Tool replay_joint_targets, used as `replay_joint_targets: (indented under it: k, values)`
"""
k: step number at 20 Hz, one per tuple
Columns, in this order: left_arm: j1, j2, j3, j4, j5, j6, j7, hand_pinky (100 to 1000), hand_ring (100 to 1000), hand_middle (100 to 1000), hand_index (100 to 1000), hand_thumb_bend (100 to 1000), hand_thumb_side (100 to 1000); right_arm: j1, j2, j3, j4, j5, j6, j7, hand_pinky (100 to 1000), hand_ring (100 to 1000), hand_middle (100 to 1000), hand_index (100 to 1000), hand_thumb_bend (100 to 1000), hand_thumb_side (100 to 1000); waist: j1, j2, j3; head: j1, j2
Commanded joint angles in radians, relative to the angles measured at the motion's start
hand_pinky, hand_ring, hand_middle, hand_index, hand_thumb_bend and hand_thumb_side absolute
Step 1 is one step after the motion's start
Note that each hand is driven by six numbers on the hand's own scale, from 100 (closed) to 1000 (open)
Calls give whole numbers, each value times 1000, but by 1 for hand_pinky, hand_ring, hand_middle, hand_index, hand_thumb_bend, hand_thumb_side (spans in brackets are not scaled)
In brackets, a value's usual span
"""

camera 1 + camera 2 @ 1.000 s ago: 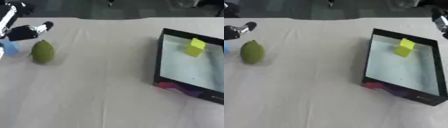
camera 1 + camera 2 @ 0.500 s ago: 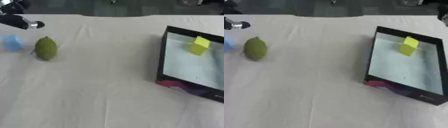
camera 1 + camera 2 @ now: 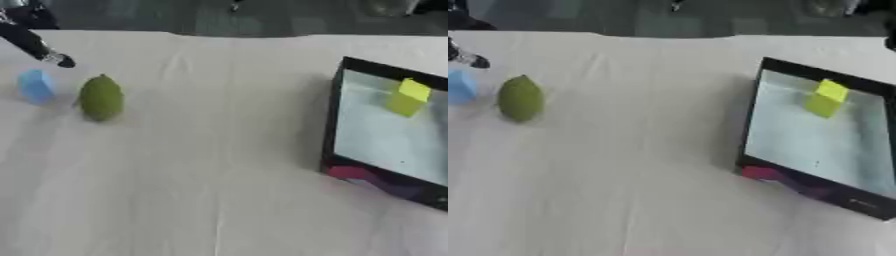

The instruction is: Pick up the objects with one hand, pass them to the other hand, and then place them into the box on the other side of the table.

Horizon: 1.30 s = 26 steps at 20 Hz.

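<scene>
1. At the far left edge of the table (image 3: 219,165), one left hand (image 3: 35,45) reaches in from the upper corner; only a dark finger with a silvery joint and a black tip shows, so whether the hand is spread or curled cannot be told. It hangs clear of the objects and holds nothing.
2. Just below and beside that finger lies one blue block (image 3: 36,86) on the cloth.
3. Close to the block's right, not quite touching it, stands one round green fruit (image 3: 101,97).
4. Across a wide stretch of cloth, well apart from both, sits one black-rimmed box (image 3: 333,120) with a pale floor.
5. Inside the box, near its far end, rests one yellow block (image 3: 406,97).
6. At the box's near left corner one pink-and-purple patch (image 3: 359,175) shows on its outer wall.
</scene>
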Motion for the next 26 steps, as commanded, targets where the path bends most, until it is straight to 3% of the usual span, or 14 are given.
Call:
replay_joint_targets:
  k: [1,6,11,14,19,26]
  values:
    - [-43,27,33,47,-57,1,-28,856,839,778,819,709,196,-12,-17,-3,-14,15,-1,5,1000,1000,1000,996,110,429,-2,-10,-4,22,-21]
    - [-57,44,54,83,-83,-15,-92,866,846,783,816,740,245,-13,-15,-4,-20,23,-4,-2,1000,1000,1000,992,109,428,-8,2,-13,44,-47]
    - [-51,74,70,103,-117,-3,-132,873,856,794,810,784,200,-13,-10,-1,-22,35,-2,-6,1000,1000,1000,988,108,432,-15,12,-14,44,-52]
    - [-46,82,80,111,-154,9,-109,874,854,788,795,786,104,-12,-4,0,-21,43,-1,-9,1000,1000,1000,986,111,435,-17,19,-20,48,-62]
    - [-38,100,83,125,-193,9,-79,872,857,788,792,797,100,-16,7,6,-24,60,2,-8,1000,1000,1000,982,115,438,-21,36,-34,67,-81]
    - [-23,132,104,146,-219,28,-75,868,854,786,791,776,100,-25,10,14,-37,81,2,-10,1000,1000,1000,977,118,440,-19,66,-61,130,-119]
